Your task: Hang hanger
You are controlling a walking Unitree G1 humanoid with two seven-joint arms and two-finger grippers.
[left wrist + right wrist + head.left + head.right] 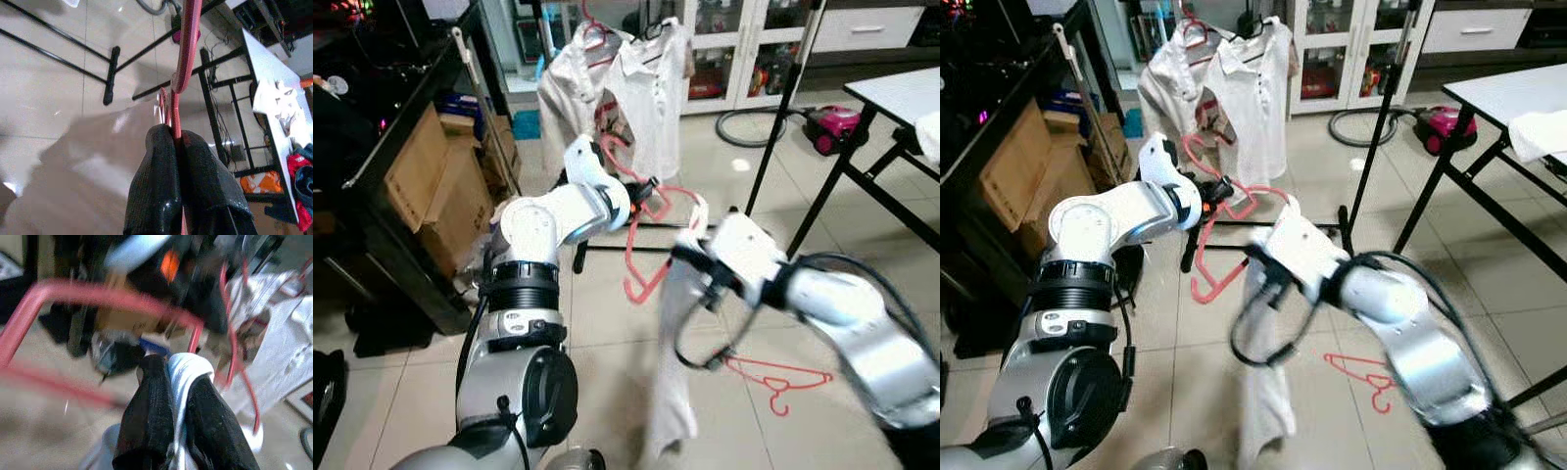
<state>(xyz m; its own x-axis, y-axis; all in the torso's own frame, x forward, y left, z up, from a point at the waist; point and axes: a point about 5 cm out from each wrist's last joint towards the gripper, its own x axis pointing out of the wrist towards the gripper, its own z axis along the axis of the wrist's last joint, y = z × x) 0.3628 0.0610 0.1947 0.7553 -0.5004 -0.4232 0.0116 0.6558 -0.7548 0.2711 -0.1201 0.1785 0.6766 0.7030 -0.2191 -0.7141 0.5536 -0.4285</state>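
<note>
Left hand: the left hand is pinching the red plastic clothes hanger tight between its two black fingers, no gap showing, and is holding it raised above the tiled floor in front of the clothes rack.

Right hand: the right hand is clamping its fingers on a fold of the white cloth garment, which is drooping in a long strip toward the floor.

Hanger position: the red hanger is sitting in mid-air between the two arms, one end touching or just beside the top of the white garment; whether the garment is actually threaded onto it cannot be told from these views.

Rack: the black metal clothes rack is standing on the floor beyond the arms, already carrying two white shirts on their own hangers.

Floor: a second thin red wire hanger is lying flat on the tiles below the right arm, untouched.

Desk: a white-topped desk with black legs is standing to the robot's right, well apart from the work.

Progress: roughly midway, by appearance. Hanger and garment are both in hand, but joining them is looking unfinished, and the hanger is not yet hooked on the rack rail.
</note>
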